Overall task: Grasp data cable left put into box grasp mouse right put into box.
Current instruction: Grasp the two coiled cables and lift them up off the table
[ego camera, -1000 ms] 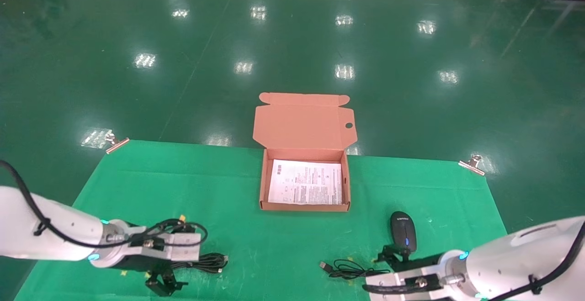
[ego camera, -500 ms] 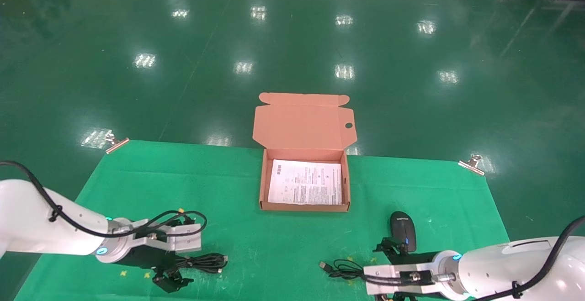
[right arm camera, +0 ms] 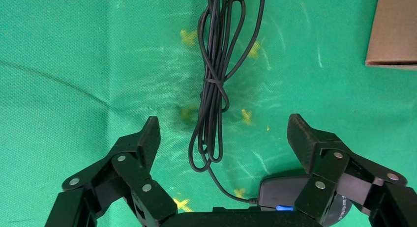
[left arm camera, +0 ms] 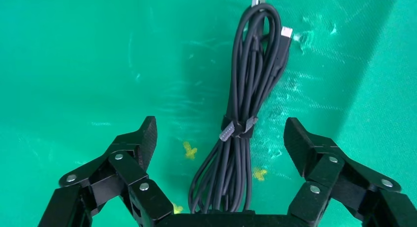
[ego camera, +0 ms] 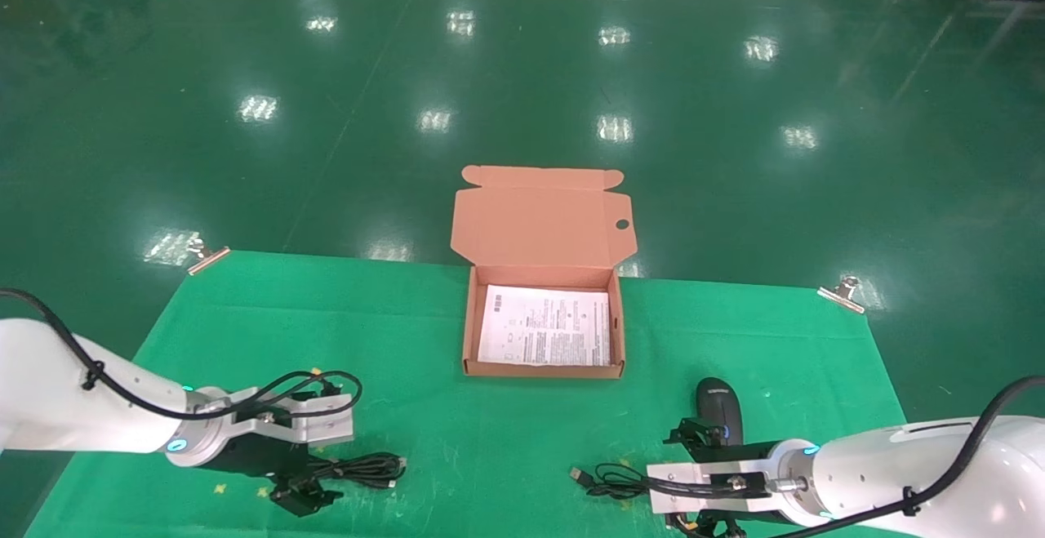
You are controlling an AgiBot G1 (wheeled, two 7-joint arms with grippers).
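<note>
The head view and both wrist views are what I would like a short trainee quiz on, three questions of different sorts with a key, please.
1. True or false: the left gripper is open with the data cable lying between its fingers, not yet pinched.
2. Multiple choice: what lies inside the box? A) the mouse B) a printed paper sheet C) the data cable.
3. Fill in: in the right wrist view, the right gripper is open above the mouse's bundled ____, with the mouse itself close to one finger.

Key:
1. True.
2. B, the printed paper sheet.
3. cord.
</note>
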